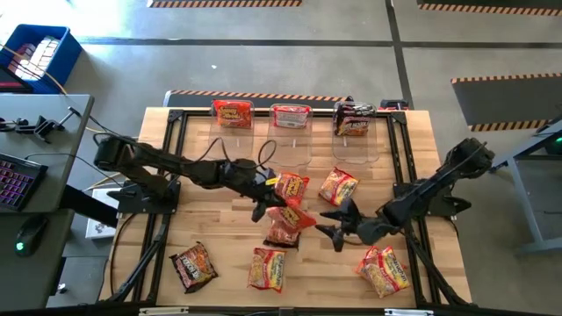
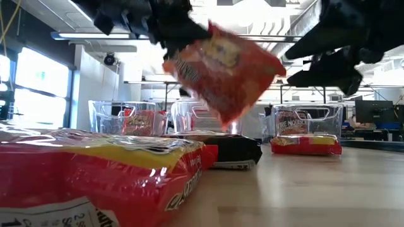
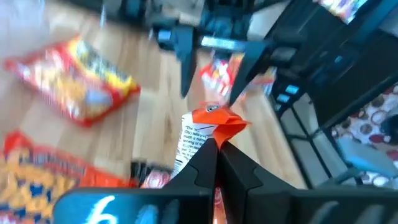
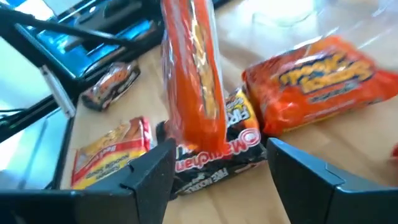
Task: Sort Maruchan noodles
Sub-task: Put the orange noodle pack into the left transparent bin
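We're pretty sure this is a robotics lab or industrial workshop, not anybody's home. We see a bare grey concrete floor (image 1: 290, 22) with black-and-orange hazard tape (image 1: 224, 3) marking off zones around a butcher-block tabletop (image 1: 219, 263) boxed in a black metal frame (image 1: 171, 149). Beside it there's a desk (image 1: 44, 158) with a backlit keyboard (image 1: 13, 183) and a mouse (image 1: 31, 235), plus a blue crate (image 1: 39, 53) on the floor. From table height we get exposed ceiling with strip lights (image 2: 95, 36), big windows (image 2: 38, 88), and a monitor (image 2: 374, 111) at a workstation further back.
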